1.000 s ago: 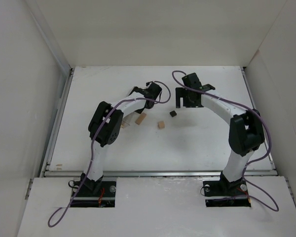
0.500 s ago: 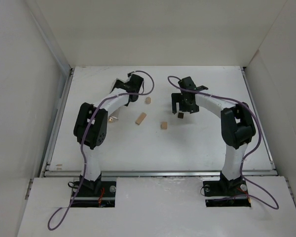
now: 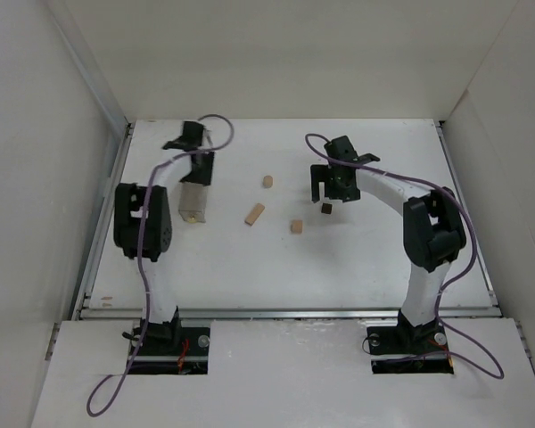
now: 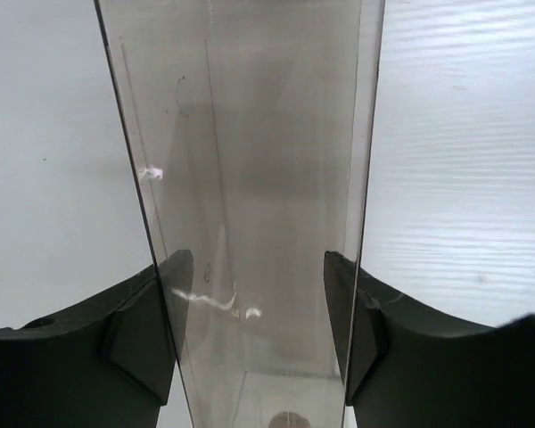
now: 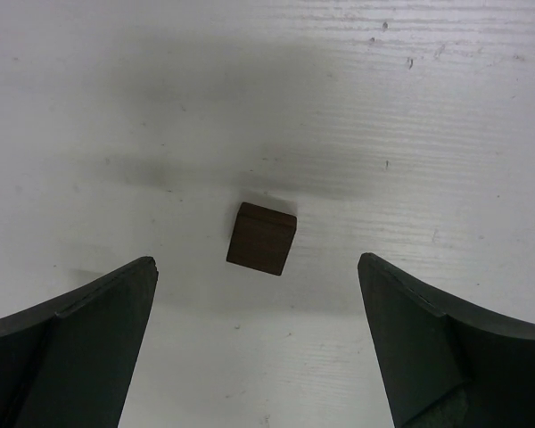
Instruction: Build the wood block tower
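Observation:
A dark brown cube (image 3: 325, 209) lies on the table, and shows in the right wrist view (image 5: 262, 238) just ahead of my fingertips. My right gripper (image 3: 331, 193) (image 5: 257, 267) is open wide above it, not touching it. A pale tan oblong block (image 3: 254, 214) lies left of the cube. A tan cube (image 3: 296, 226) and a smaller tan piece (image 3: 267, 181) lie near it. My left gripper (image 3: 196, 171) (image 4: 257, 299) is shut on the clear plastic box (image 3: 193, 201) (image 4: 250, 178) at the back left.
White walls enclose the table on three sides, and the left wall (image 3: 80, 178) is close to the left arm. A metal rail (image 3: 285, 312) runs along the table's near edge.
My left arm has swung left with the clear box, from the middle to the back left, uncovering the small tan piece. My right gripper has come down over the dark cube.

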Action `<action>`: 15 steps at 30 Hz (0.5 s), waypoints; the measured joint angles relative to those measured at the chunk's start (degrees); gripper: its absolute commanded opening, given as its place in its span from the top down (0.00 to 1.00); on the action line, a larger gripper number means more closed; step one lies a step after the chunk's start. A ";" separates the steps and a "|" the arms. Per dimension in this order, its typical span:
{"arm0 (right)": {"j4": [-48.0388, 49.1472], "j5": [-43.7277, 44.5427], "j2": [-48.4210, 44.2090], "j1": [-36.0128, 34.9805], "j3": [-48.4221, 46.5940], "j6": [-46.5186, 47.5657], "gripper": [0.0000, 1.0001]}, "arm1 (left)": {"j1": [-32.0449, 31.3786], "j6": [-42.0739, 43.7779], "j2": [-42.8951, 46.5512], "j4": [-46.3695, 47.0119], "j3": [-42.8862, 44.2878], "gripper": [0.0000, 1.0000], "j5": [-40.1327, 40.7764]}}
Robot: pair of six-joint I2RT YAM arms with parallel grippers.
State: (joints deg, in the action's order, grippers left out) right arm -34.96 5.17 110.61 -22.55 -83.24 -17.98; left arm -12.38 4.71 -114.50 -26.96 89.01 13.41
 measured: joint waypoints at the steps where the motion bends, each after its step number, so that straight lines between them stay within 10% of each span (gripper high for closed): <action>1: 0.46 -0.52 -0.48 0.02 0.28 0.02 0.00 | 4.57 0.02 0.07 -0.04 0.07 1.00 -6.75; 9: 2.84 -4.68 -2.75 0.02 1.40 0.09 0.00 | 21.55 8.87 -7.17 -9.05 3.26 0.89 -56.65; 15: 3.56 -7.17 -2.80 0.02 1.99 0.24 0.00 | 22.53 11.63 -14.67 -14.82 5.01 0.33 -72.74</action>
State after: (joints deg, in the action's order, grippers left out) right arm -31.40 -2.00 107.81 -22.52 -81.25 -17.74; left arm 10.15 16.34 -129.16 -41.78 94.02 -59.33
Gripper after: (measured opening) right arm 1.000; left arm 0.544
